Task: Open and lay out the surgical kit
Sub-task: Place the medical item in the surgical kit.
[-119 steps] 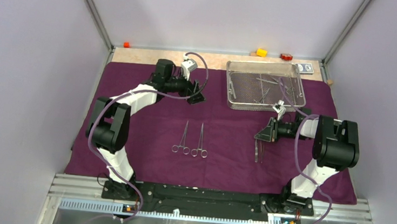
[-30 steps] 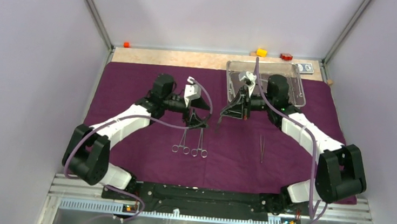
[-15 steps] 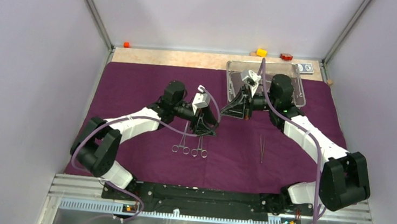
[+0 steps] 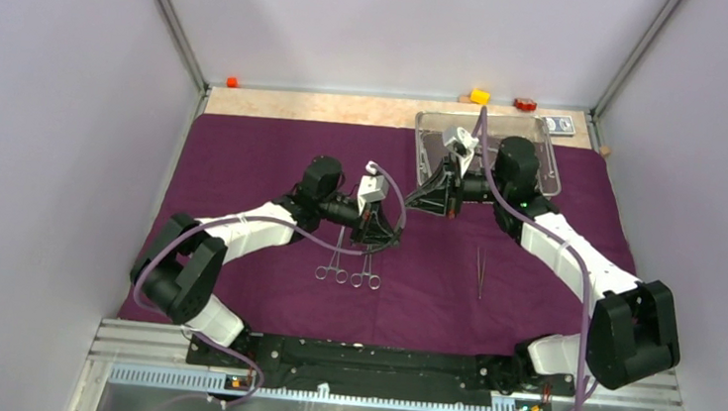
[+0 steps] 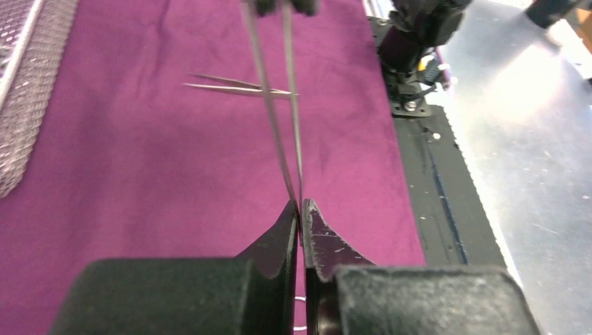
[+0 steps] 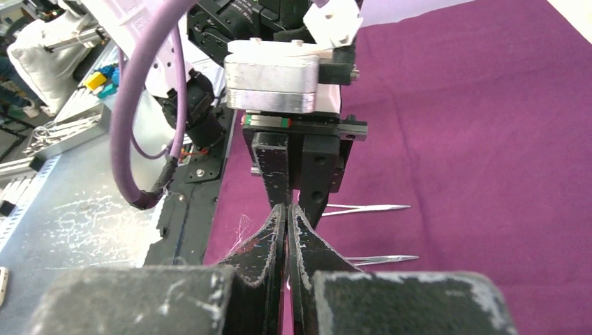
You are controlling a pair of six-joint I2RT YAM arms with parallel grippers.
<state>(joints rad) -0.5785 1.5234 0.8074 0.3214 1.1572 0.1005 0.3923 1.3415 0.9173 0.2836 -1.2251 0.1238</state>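
Note:
The dark purple cloth [image 4: 245,155] lies spread flat, with the wire-mesh tray [image 4: 542,166] at its back right. Two ring-handled clamps [image 4: 335,263] lie side by side at mid-cloth, and tweezers [image 4: 479,272] lie to their right. My left gripper [image 4: 380,233] is above the clamps, with my right gripper higher up and behind it. In the left wrist view a slim steel instrument [image 5: 280,139] with two thin shanks runs from my shut left gripper [image 5: 301,206] up to the right fingertips. My right gripper [image 6: 287,208] is shut too.
Behind the cloth, on the bare wooden strip [image 4: 299,105], sit an orange block [image 4: 233,82], a yellow block [image 4: 479,96], a red block [image 4: 525,104] and a blue-white card packet [image 4: 561,124]. Grey walls close in both sides. A metal rail [image 4: 376,361] runs along the near edge.
My left gripper has slid right to the right gripper and closed on the hanging instrument's free end. The right arm has lifted high and has moved left.

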